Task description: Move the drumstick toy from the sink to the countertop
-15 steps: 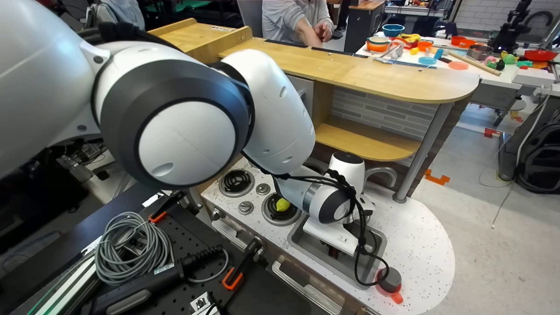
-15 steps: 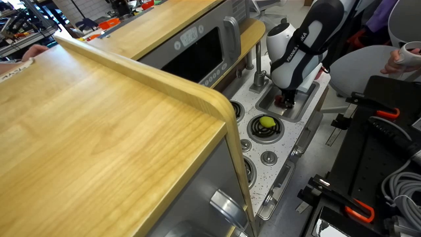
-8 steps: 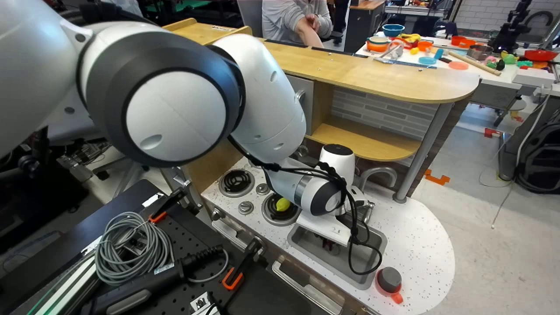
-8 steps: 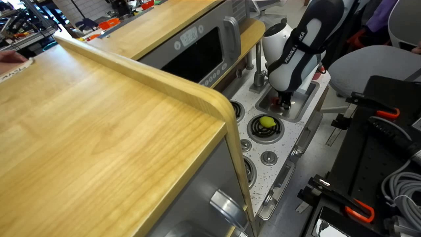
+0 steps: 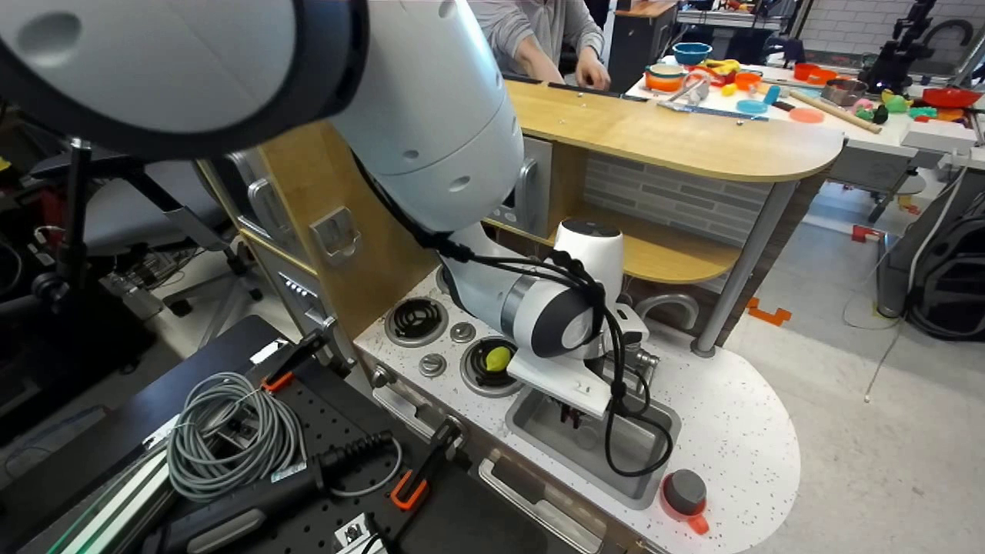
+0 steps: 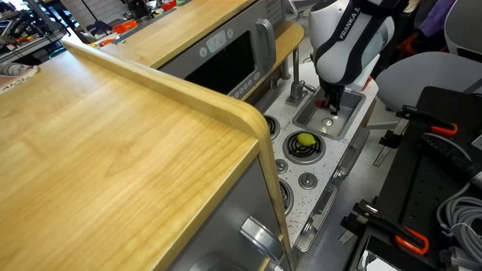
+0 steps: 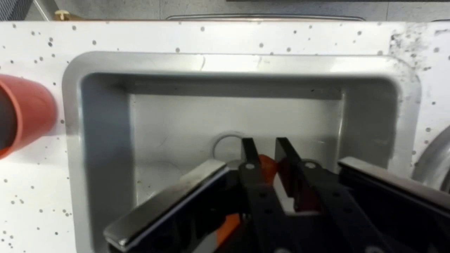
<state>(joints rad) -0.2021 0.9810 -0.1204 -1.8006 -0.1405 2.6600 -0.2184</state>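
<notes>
As the wrist view reads left to right, the cup point(image 7: 30, 112) comes first, on the surface point(image 7: 151, 39) just beside the sink point(image 7: 175, 63); a low or wide swing that way could knock it, so little bare room lies between; next the sink's rim: go sideways before lifting enough and the drumstick point(image 7: 268, 167) could catch, its far part being out of the camera's sight; mid-frame the tool point(image 7: 266, 144), narrowed on the drumstick, which it holds within the sink's outline; probably clear of the bottom, height cannot be told; plastic likely slick and rounded, so a jerk or bump could twist it or drop it by the drain point(image 6: 327, 122); in an exterior view the faucet point(image 6: 297, 89) stands on the side where the drumstick's red end pokes out, and a move that way risks a knock; far right, the burner point(image 7: 432, 165), bearing a lemon point(image 6: 305, 139) in both exterior views; a drumstick let go there may roll.

Long axis seems to run front to back across the sink, between the gripping faces, skewed slightly to the cup's side; the orange end between them points to the surface's front edge, the other roughly at the faucet; which end is thicker, and any tilt, cannot be told; the tool hides most of the body.
</notes>
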